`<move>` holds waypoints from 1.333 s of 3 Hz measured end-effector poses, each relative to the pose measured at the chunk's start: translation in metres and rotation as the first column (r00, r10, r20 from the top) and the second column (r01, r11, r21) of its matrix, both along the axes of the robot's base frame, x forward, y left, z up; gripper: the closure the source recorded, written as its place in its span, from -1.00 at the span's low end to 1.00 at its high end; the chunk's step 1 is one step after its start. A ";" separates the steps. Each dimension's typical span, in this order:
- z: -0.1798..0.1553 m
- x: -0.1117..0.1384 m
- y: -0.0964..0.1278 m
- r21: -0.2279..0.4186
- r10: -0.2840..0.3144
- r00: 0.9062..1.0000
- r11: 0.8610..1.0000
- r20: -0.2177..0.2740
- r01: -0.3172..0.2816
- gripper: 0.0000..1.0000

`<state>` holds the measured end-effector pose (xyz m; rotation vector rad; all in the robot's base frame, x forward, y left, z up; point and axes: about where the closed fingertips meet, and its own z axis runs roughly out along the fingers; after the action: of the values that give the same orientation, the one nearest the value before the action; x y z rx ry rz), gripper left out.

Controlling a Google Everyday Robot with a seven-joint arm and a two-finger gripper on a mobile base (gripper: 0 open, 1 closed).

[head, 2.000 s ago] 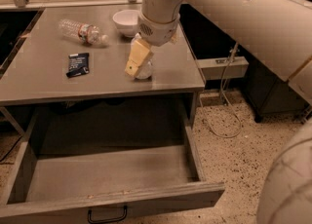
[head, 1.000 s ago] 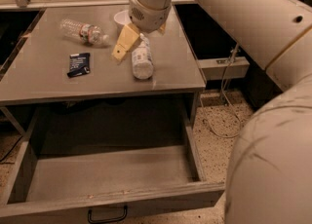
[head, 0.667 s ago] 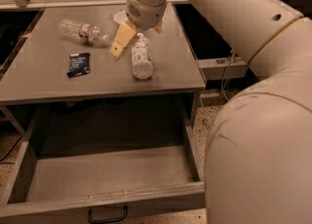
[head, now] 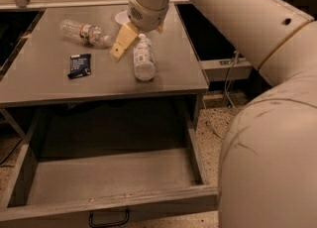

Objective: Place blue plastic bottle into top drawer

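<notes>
On the grey tabletop (head: pixel 39 81), a small black packet (head: pixel 79 66) lies flat at the left. Just behind it is a slim clear crinkled bottle with a red-and-white label (head: pixel 85 32), on its side. A white bowl (head: pixel 120 18) shows partly behind the cream robot arm (head: pixel 223 9). The hand (head: pixel 138 40) hangs released over the cap end of the stout blue plastic bottle (head: pixel 144 59), which lies loose on the tabletop, its tan finger (head: pixel 121 41) just left of it. Below, the wide grey top drawer (head: pixel 124 203) stands pulled open.
</notes>
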<state>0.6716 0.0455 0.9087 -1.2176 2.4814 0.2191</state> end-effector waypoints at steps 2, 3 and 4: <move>-0.011 0.014 -0.001 0.009 -0.021 1.000 1.000 0.023 0.021 -1.00; -0.011 0.030 -0.019 0.002 -0.077 0.997 0.997 0.025 0.077 -1.00; -0.020 0.047 -0.031 -0.024 -0.133 0.991 0.991 0.011 0.133 -1.00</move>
<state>0.7183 0.0142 0.8890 -1.0544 2.5520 0.1478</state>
